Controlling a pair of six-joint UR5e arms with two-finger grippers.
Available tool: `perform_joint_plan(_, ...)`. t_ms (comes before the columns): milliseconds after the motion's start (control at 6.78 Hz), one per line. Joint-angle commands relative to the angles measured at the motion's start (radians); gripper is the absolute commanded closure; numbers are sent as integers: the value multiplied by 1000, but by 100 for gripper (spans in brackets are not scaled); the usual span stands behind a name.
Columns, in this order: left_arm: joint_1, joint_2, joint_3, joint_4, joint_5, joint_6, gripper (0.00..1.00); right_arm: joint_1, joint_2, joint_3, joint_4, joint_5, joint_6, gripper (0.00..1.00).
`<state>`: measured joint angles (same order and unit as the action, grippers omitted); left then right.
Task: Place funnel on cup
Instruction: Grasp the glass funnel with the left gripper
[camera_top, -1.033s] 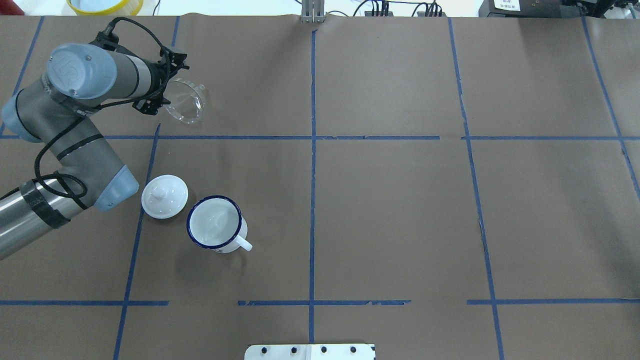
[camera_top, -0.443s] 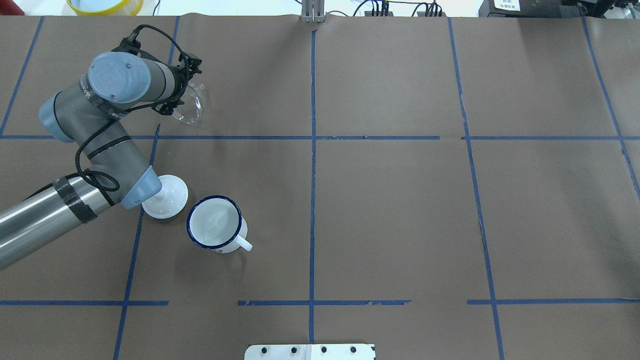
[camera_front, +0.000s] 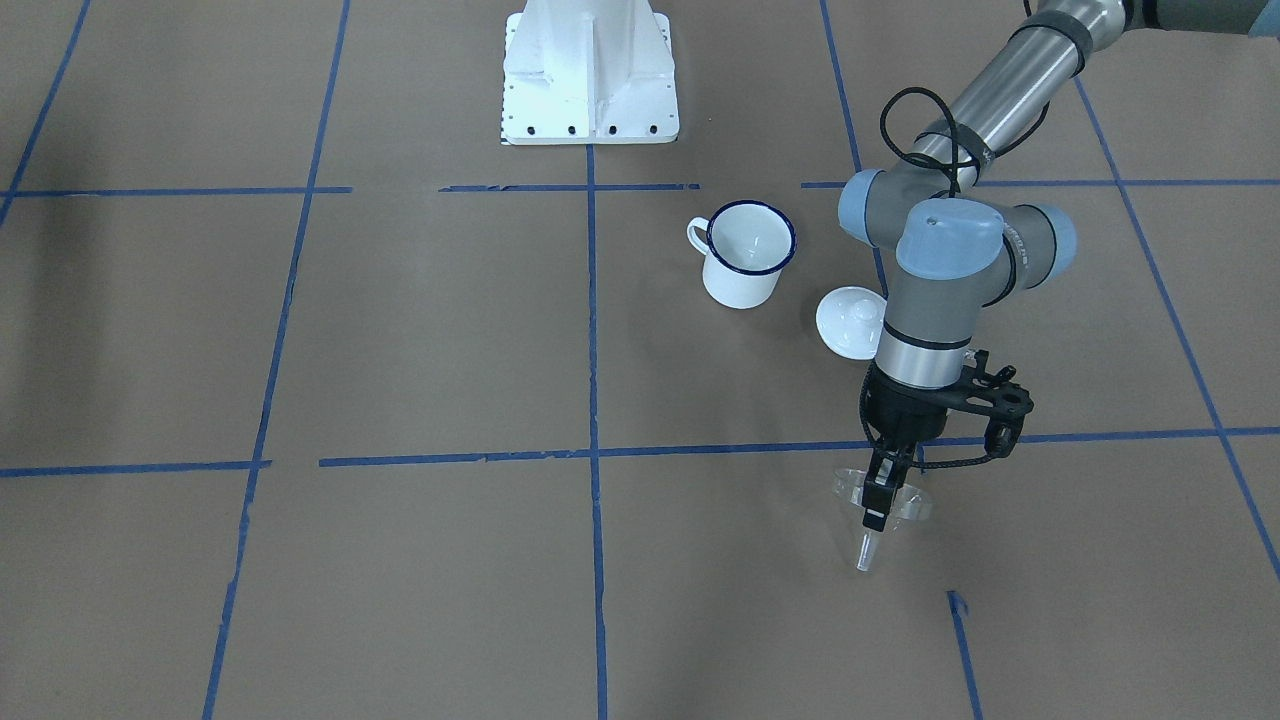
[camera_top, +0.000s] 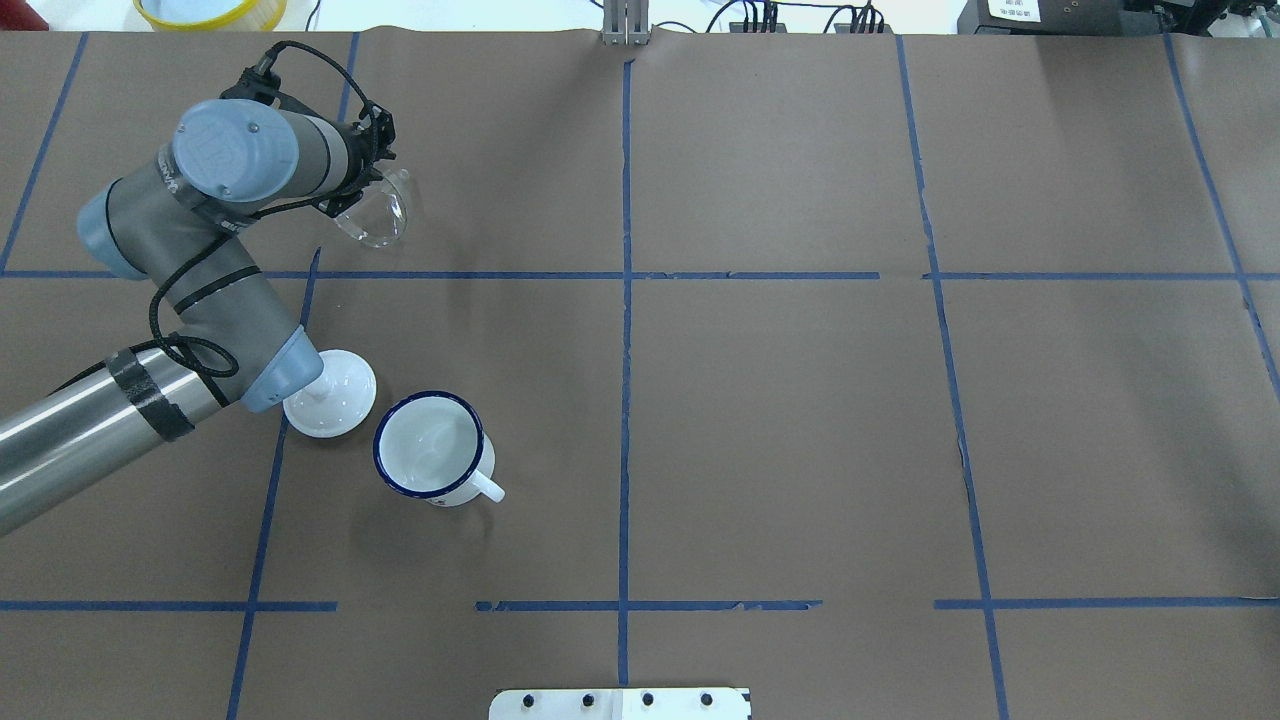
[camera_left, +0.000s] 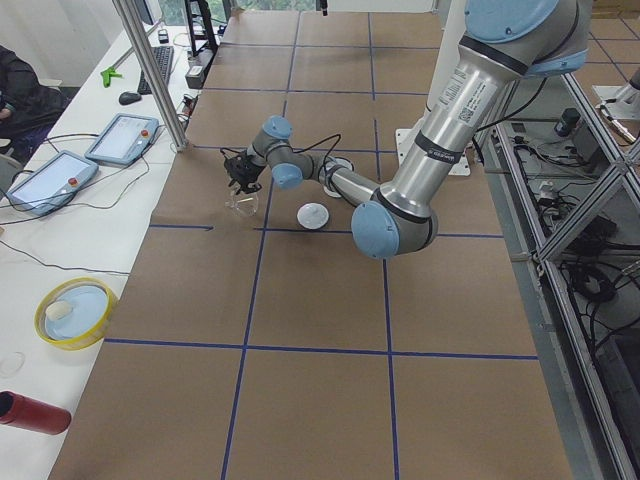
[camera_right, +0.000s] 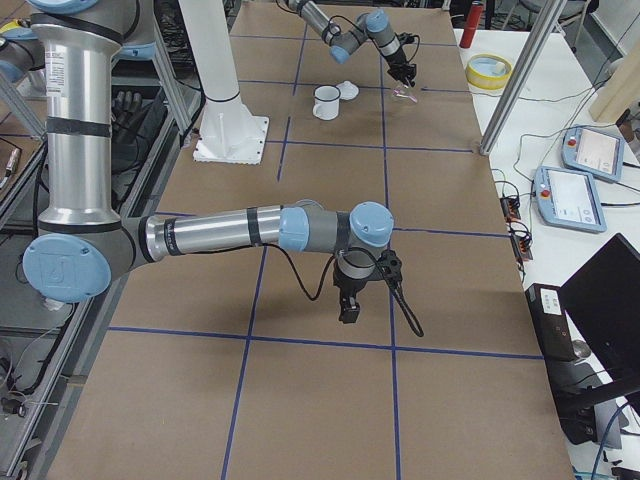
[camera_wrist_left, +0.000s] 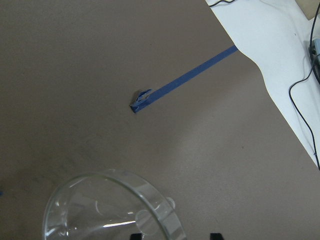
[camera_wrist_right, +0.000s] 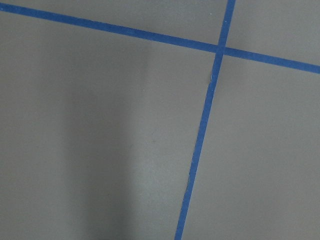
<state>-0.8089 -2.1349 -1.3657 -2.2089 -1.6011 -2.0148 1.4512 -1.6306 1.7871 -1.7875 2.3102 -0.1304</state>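
Funnel (camera_front: 880, 497) sits tilted at the far left of the worktop (camera_top: 800, 420), with its wide mouth turned toward my base and its spout pointing away. I cannot tell whether it rests on the paper or hangs just off it. My left fingers (camera_front: 877, 510) straddle its raised rim, one tip inside the clear cone and one outside. In the wrist view there is a visible gap between them, so they are parted and not pinching the rim. The cup (camera_top: 430, 445) stands upright well apart from it, nearer my base, with a white lid (camera_top: 345, 405) just beside it.

My left arm (camera_top: 210, 300) reaches out with the wrist slanting down, and its elbow joint overlaps the lid's edge from overhead. My right fingers (camera_right: 349, 312) hang over bare paper near a tape crossing; I cannot tell how far they are open.

Brown paper with a grid of blue tape (camera_top: 626, 400) covers the worktop. A yellow dish (camera_left: 75, 312) sits on the white bench beyond.
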Motion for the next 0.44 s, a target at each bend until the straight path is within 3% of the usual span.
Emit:
perform_joint_plan(0,-91,4,-65,-11,-137,2,100,0,0,0,0,0,0,0)
perform_joint_plan(295,-235,20,-122,-6,-349,4,100,0,0,0,0,0,0,0)
